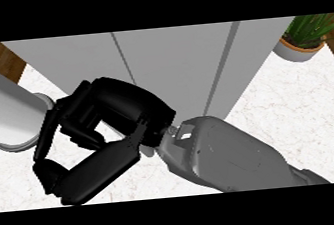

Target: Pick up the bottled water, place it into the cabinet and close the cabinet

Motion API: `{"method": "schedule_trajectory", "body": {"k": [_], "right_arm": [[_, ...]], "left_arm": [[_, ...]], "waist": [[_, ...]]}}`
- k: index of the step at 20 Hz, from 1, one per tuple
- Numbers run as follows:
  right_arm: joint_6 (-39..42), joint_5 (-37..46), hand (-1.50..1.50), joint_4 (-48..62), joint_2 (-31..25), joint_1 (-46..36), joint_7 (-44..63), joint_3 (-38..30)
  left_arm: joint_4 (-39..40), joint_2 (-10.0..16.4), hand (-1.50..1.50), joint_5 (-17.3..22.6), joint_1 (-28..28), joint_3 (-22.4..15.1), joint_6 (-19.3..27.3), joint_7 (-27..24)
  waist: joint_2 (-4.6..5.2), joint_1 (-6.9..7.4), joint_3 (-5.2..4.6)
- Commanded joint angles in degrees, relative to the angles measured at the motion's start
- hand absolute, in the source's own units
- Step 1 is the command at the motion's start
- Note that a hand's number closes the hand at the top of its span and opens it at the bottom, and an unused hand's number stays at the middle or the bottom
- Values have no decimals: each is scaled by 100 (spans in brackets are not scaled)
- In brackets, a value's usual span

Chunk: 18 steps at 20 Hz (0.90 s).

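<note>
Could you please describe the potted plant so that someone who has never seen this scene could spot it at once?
Find the tall grey cabinet at the middle of the view's top, on the white marble counter. Just off its right corner, at the top right, sits the potted plant. It is the only green thing: thin leaves rising from a pale round pot.

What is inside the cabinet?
Nothing inside shows. The door of the cabinet stands open, but the view in is blocked. The right hand is curled in front of the cabinet. No bottle is in sight.
</note>
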Motion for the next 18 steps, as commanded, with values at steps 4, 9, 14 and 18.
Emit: {"method": "schedule_trajectory", "body": {"k": [4, 9, 14, 18], "right_arm": [[789, 217, 150, 825, -122, 148, -530, -673], [665, 774, 150, 1340, -597, -2, -946, -1101], [236, 1203, 150, 1929, -528, -425, -1095, -1306], [188, 1330, 150, 2237, -525, -326, -1335, -1373]], "left_arm": [[-337, -196, -150, -118, 191, 232, 63, 352], [-591, -201, -150, 75, 315, 399, -30, 471], [-340, -376, -150, -172, 173, 223, -63, 448], [-420, -209, -150, 30, 275, 477, -354, 476]], "waist": [[-8, -113, 0], [-13, -103, 2], [6, -107, -5], [12, -27, -7]]}}
